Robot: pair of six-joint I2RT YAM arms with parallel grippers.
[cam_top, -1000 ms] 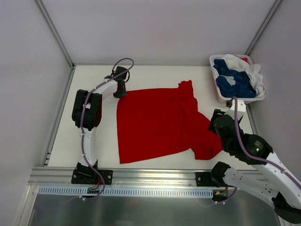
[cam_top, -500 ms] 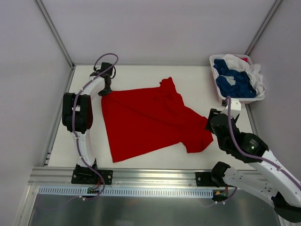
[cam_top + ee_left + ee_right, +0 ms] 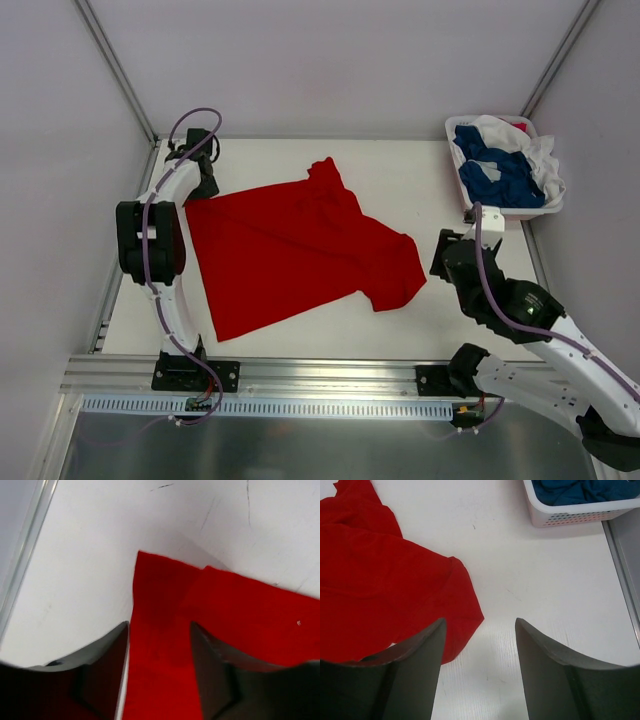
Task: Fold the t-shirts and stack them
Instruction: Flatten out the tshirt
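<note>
on the table (image 3: 425, 180), red t-shirt (image 3: 290, 250) spread flat, lightly creased

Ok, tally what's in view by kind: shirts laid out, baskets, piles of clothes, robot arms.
Red t-shirt, spread out: 1
White basket: 1
Heap of blue and white clothes in it: 1, pieces uncountable
Robot arms: 2, left arm, right arm
Total: 5

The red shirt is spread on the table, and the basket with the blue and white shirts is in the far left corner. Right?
Not quite. The top view shows the basket in the far right corner, not the left. The red shirt is spread on the table, and the blue and white shirts are in the basket.
</note>
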